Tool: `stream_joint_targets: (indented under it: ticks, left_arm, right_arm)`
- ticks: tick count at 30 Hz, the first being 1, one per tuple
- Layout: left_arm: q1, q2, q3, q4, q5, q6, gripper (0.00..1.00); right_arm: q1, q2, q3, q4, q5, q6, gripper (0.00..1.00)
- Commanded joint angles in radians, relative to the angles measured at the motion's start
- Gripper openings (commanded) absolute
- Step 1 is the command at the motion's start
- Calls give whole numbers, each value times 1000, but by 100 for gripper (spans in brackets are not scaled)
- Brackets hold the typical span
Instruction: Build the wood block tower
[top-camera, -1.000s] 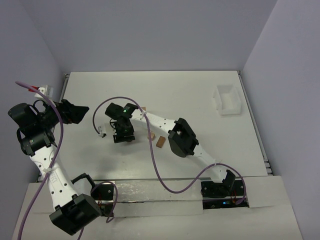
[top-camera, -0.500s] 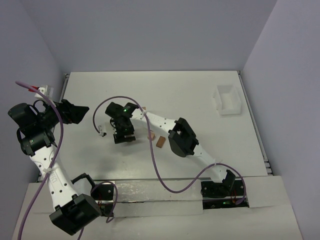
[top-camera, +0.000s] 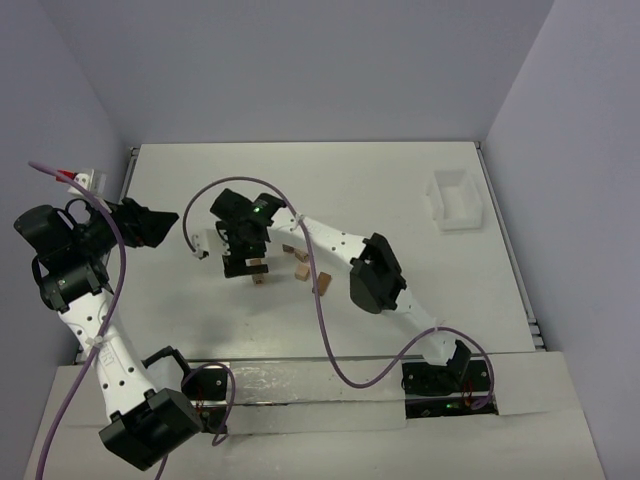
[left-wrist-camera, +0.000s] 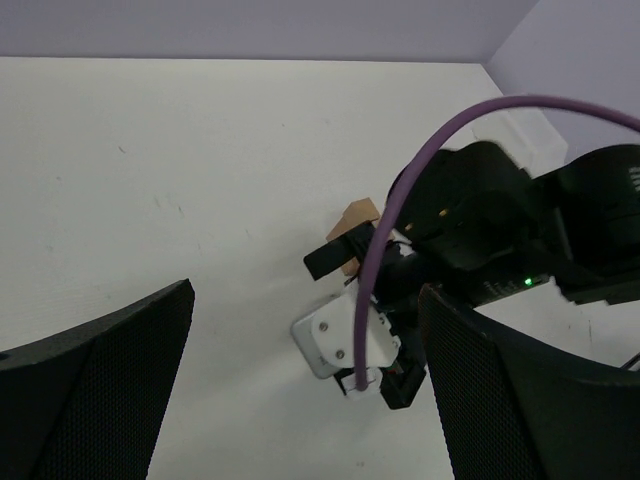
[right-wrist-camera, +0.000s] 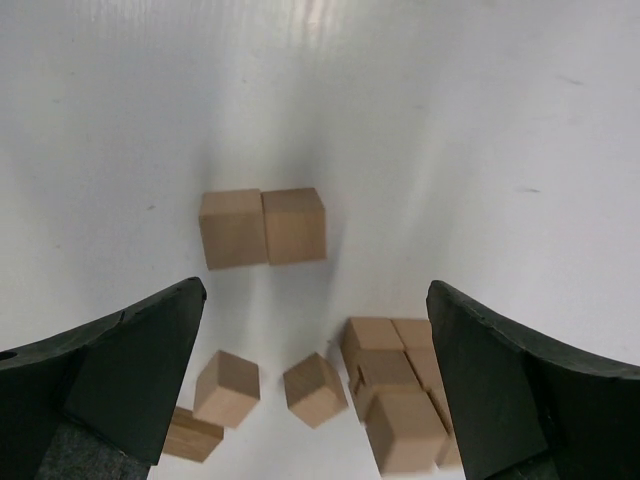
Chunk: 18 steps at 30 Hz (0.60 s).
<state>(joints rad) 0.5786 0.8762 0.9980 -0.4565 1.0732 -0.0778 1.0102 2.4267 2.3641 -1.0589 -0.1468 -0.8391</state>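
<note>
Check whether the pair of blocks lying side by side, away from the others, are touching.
Touching. The right wrist view shows one block and its neighbour face to face, with only a thin seam and no gap between them.

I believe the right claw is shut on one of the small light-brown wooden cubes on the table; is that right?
Not quite: the right claw is open, holding none of the small light-brown wooden cubes, as the right wrist view shows.
</note>
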Motion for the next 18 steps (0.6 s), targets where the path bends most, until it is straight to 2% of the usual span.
stream_joint_targets:
  ticks: [1,7,11,15,18]
  left_arm:
    - [20,-28,77,36,84,-44,99]
    - [24,-30,92,95,125,-115,99]
    - [25,4,98,29,135,-47,99]
    - [-16,62,131,-149,143,179,99]
    - [-210,147,185,-391,30,492,98]
  right_arm:
    - [-48,-221,48,54,-41,46,100]
    - [-168,-384,-67,96,-90,96,100]
    - [-277,-459,-132,104,-146,152,100]
    - [-393,-529,-232,121,-201,224,100]
    - [-520,-601,-348,129,-287,301,100]
